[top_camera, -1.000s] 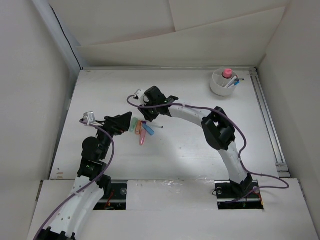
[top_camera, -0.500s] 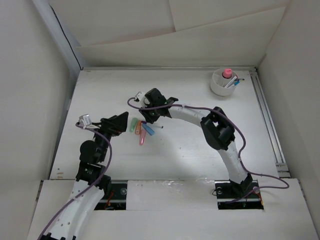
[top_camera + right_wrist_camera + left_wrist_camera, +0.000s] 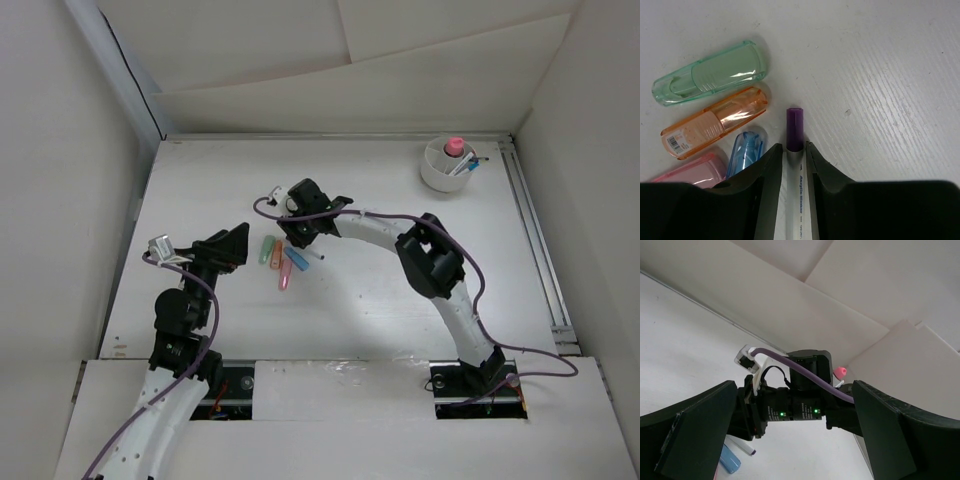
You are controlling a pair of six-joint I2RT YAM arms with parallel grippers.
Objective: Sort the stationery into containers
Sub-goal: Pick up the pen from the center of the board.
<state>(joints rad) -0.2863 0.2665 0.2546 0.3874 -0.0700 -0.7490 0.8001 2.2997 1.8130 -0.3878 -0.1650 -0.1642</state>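
Observation:
My right gripper (image 3: 298,236) is down on the table, part open around a white pen with a purple cap (image 3: 794,131) that lies flat. The fingers (image 3: 771,165) stand close on both sides of the pen. Green (image 3: 710,72), orange (image 3: 715,120), blue (image 3: 746,152) and pink (image 3: 690,172) highlighters lie side by side just left of the pen. In the top view they sit in a cluster (image 3: 278,258). My left gripper (image 3: 238,240) is open and empty, just left of the cluster. The round white cup (image 3: 447,166) stands at the far right, holding a pink capped bottle (image 3: 454,146) and some pens.
A raised white wall runs along the back and both sides of the table (image 3: 400,300). A metal rail (image 3: 535,240) runs along the right edge. The right arm (image 3: 430,260) arches across the table's middle. In the left wrist view the right wrist (image 3: 795,407) fills the gap between my fingers.
The left arm has drawn back to the left and nearer its base, away from the highlighters. The right gripper has shifted slightly over the pen.

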